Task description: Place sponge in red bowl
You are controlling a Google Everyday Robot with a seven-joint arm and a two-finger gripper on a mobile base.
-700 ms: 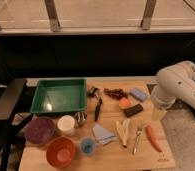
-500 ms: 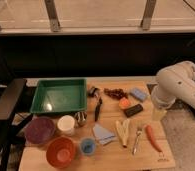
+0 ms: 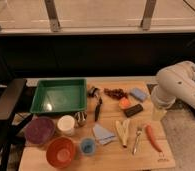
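Camera view gives us the whole wooden table [image 3: 156,159], and we pick out the sponge [image 3: 138,94] straight away: a small light-blue block on the far side of the board, toward the picture's right, just beyond the orange object [image 3: 124,103] and the dark block [image 3: 133,110].

The white arm [image 3: 178,86] bends in from the right edge, and the gripper [image 3: 159,111] hangs at its lower end, over the table's right margin. We cannot tell whether it is open or closed from here; it looks to us to be carrying nothing.

Now the relation that matters. The sponge sits close to the gripper, off to its picture-left and a little farther back on the table. Its long axis seems to run on a slight diagonal, from back-left to front-right, though we would not swear to it.

The red bowl [image 3: 60,152] waits at the opposite corner, near-left, with nothing inside that we can see. The dark purple bowl [image 3: 39,131] is just behind it, the white cup [image 3: 66,125] is near, and the small blue cup [image 3: 87,146] is beside it.

So we judge the grasp not yet begun: a short reach first, then a long diagonal carry over the clutter.
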